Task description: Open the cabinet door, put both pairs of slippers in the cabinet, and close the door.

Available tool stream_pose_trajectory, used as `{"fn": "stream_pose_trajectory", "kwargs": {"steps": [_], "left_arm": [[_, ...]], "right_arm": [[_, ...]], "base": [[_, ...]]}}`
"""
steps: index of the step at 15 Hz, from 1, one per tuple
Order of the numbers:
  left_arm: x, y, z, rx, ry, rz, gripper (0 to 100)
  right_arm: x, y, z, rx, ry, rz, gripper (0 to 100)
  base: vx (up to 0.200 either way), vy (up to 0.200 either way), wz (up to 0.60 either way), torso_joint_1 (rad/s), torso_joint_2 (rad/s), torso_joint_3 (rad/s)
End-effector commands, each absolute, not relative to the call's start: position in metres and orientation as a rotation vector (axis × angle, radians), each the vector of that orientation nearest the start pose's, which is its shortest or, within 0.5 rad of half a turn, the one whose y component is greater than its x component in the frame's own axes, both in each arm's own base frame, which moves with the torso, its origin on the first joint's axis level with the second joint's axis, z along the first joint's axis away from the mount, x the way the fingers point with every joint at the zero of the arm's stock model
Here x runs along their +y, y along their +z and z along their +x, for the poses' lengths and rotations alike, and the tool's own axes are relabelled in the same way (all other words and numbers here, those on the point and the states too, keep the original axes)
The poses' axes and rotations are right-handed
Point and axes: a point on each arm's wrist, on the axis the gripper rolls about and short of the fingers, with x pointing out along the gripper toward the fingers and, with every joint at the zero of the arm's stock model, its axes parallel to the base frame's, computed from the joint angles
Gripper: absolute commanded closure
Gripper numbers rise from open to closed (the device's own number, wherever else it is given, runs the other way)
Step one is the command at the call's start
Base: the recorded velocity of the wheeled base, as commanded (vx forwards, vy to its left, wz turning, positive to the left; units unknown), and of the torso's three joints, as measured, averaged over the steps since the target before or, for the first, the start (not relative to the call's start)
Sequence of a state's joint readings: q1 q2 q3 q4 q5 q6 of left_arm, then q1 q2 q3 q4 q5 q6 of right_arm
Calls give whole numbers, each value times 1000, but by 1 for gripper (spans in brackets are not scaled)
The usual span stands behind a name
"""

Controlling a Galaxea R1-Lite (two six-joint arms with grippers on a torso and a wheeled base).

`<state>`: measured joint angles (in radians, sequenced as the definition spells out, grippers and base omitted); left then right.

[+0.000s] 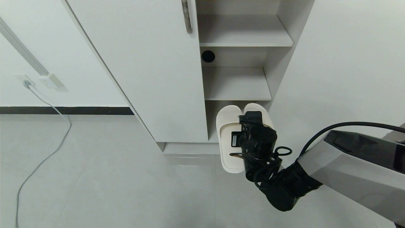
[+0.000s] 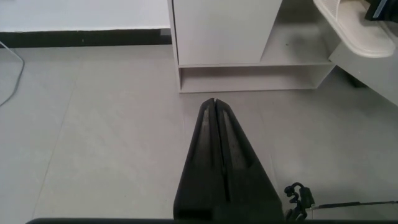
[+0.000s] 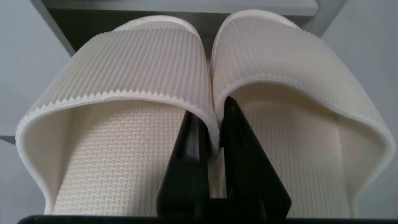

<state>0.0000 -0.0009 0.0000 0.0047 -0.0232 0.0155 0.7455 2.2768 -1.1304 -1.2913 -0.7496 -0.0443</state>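
right gripper [image 3: 213,127] fingers pinched on inner straps of cream ribbed foam slippers [image 1: 228,139], at white cabinet [image 1: 235,85] bottom opening | one slipper mostly hidden behind gripper | left gripper [image 2: 214,109] fingers pressed together, empty, over grey floor [image 2: 99,124]

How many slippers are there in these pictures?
2. The left slipper and the right slipper hang side by side, both pinched in the right gripper before the open cabinet. Others may be hidden.

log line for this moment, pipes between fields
right gripper shut on slippers | slippers held at cabinet bottom opening, toes inward | left gripper shut, empty, above floor
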Motion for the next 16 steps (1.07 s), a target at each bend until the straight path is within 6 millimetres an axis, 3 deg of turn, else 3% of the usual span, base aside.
{"fn": "stream_pose_trajectory", "kwargs": {"steps": [1,6,16], "left_arm": [[-1,75,-23,6,-23,15,100],[-1,75,-23,6,-23,15,100],[-1,75,-23,4,-23,15,100]], "right_arm": [[279,134,321,-143,-2,90,100],[276,151,314,-168,2,110,100],[278,143,316,-148,2,90,100]], "base": [[0,0,0,0,0,0],[160,0,0,0,3,3],[200,0,0,1,3,1]]}}
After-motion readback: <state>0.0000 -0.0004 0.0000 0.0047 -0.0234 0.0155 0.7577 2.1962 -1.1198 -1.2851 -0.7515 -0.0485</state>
